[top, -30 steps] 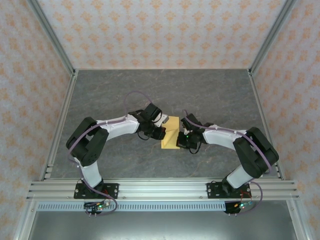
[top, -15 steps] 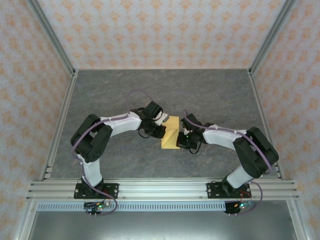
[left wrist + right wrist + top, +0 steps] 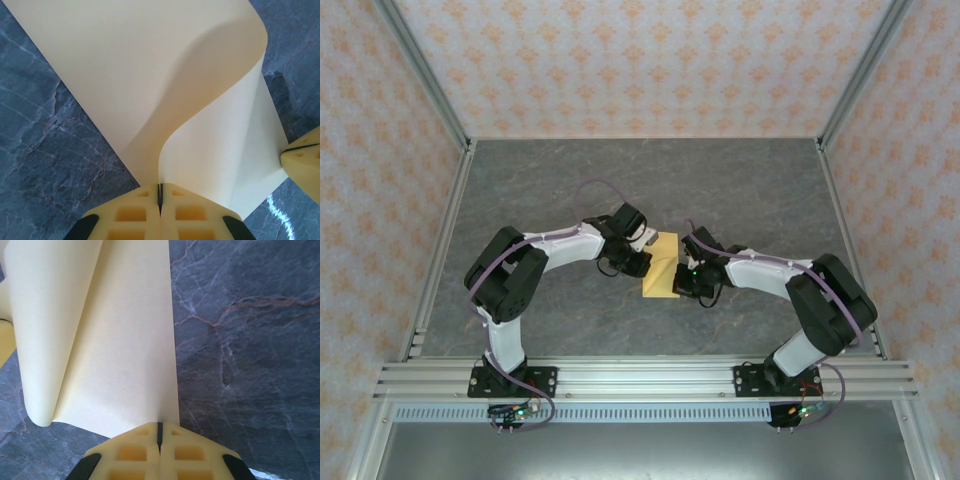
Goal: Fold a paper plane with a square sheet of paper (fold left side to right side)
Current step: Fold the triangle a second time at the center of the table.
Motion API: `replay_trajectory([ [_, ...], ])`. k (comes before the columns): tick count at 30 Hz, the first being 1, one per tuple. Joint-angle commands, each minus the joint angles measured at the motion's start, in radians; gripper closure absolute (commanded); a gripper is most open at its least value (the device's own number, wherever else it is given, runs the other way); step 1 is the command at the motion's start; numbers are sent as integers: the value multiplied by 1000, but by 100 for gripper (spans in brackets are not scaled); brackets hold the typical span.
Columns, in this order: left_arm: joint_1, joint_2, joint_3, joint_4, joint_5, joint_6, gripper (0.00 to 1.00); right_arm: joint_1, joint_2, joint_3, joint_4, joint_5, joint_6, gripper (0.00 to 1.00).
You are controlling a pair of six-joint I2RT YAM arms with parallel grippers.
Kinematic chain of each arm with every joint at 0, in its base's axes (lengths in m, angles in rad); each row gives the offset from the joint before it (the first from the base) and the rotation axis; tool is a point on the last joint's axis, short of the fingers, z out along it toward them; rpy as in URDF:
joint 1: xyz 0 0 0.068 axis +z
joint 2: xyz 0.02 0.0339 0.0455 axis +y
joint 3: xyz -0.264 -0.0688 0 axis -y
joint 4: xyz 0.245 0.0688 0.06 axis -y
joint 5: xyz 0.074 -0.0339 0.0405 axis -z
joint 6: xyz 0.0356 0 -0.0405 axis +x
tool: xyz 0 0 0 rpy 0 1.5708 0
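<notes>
Limp sheet, grip edges
The left claw (image 3: 160, 200) and right claw (image 3: 159, 432) clamp the square sheet of paper (image 3: 150, 75): seemingly light, crease-prone.

Over the last second the left arm (image 3: 510, 280) shifts: its elbow, which sits lower and further left a second ago, now stands a little to the right and further from the near edge of the bench (image 3: 750, 180), so the upper link looks steeper and the forearm runs flatter toward the middle. Most of that swing happens in the first half second, and after that only a slight creep shows. The purple cable (image 3: 585, 187) over the forearm arches a touch higher. The left end effector (image 3: 648, 254) nudges very slightly right and away, toward the paper (image 3: 665, 275), whose raised left flap leans marginally further right.
</notes>
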Motion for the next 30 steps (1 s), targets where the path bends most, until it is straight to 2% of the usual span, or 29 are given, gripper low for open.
replay_trajectory([
  [1, 7, 20, 33, -17, -22, 12, 100, 7, 29, 8, -72, 49, -16, 99],
  [22, 7, 60, 40, -24, -30, 16, 100, 8, 36, 16, -79, 49, -21, 99],
  [30, 7, 65, 31, -19, -31, 18, 100, 5, -2, -3, -14, 20, 7, 98],
])
